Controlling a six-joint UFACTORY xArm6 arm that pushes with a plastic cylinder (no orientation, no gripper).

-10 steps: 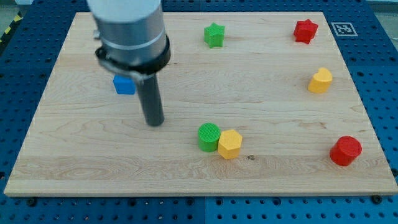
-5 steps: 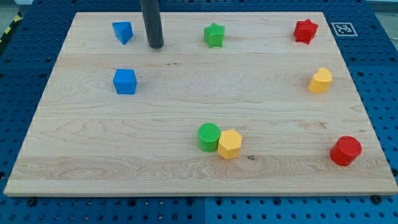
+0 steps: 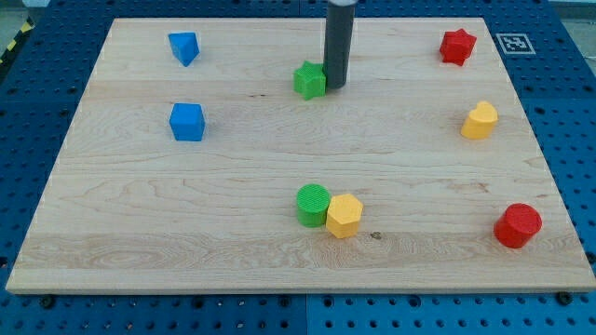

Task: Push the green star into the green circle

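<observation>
My tip (image 3: 335, 87) is down on the board (image 3: 112, 233), pressed right against the right side of the green star (image 3: 309, 80), up at the far middle. No jaws here, just the bare rod. The green circle (image 3: 313, 204) waits well below at the near middle, touching the yellow block (image 3: 343, 215) on its right. Over on the left sit two blue blocks (image 3: 184, 46) (image 3: 186, 122). On the right: red star (image 3: 457, 46), yellow block (image 3: 480, 121), red cylinder (image 3: 517, 225).
</observation>
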